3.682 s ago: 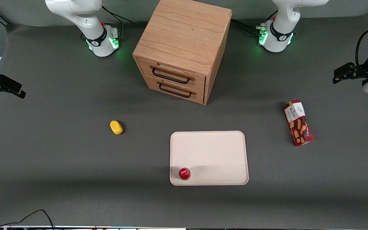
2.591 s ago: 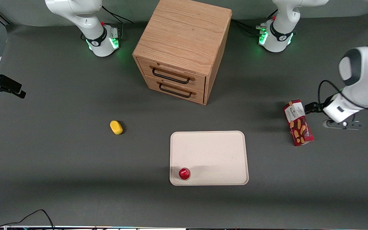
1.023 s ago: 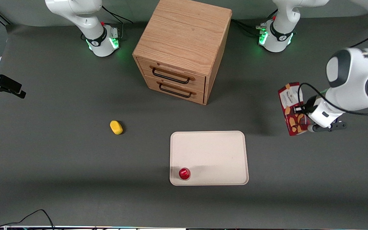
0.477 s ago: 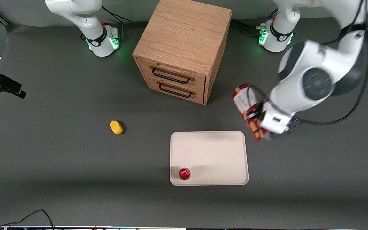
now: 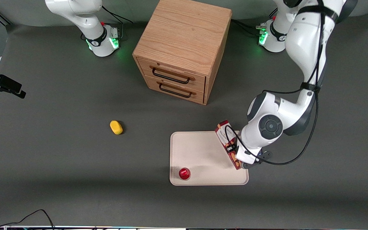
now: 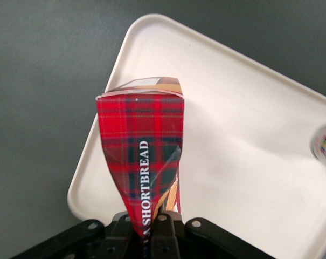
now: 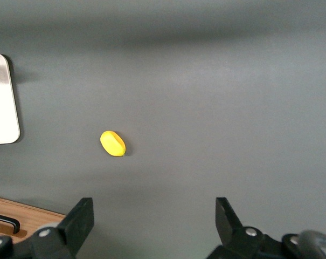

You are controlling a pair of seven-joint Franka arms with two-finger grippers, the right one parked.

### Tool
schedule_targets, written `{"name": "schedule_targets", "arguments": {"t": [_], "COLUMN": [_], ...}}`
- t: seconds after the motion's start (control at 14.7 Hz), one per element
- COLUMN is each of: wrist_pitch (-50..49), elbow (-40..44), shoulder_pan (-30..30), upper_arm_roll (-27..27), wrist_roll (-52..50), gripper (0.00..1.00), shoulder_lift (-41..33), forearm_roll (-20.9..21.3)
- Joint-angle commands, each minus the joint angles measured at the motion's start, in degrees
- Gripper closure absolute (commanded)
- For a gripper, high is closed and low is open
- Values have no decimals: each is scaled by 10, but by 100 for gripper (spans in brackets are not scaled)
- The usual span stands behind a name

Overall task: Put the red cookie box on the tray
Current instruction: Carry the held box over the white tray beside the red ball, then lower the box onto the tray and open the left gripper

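The slim dark-red cardboard cookie box (image 5: 226,140) (image 6: 144,162), tartan-sided, is pinched around its middle by the left arm's black two-finger gripper (image 5: 235,153) (image 6: 152,229), right of frame centre in the front view. It hangs tilted over the flat cream-beige rectangular tray (image 5: 203,153) (image 6: 249,162), at the tray's working-arm end. A small round red cap (image 5: 184,173) stands in the tray's lower-left corner.

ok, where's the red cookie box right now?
In the front view the red cookie box is clamped in the left gripper, over the tray at its end toward the working arm, apart from the small red cap.
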Motion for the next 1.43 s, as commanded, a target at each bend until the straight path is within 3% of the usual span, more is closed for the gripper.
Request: {"name": "schedule_targets", "arguments": {"t": [0.0, 0.68, 0.75, 0.82, 0.89, 0.95, 1.23, 1.36], "wrist_pitch": [15, 109, 109, 107, 103, 95, -107, -205], "elbow": [23, -15, -15, -15, -14, -13, -3, -8], "shoulder_pan": [-1, -7, -7, -7, -6, -5, 3, 13], "upper_arm_roll": [-1, -1, -1, -1, -1, -1, -3, 0], "wrist_roll": [-20, -13, -12, -10, -8, 1, 64, 121], "gripper": [100, 100, 85, 45, 18, 2, 0, 0], "shoulder_lift": [17, 50, 51, 51, 50, 45, -33, -103], "forearm_roll": [31, 82, 90, 91, 91, 91, 76, 30]}}
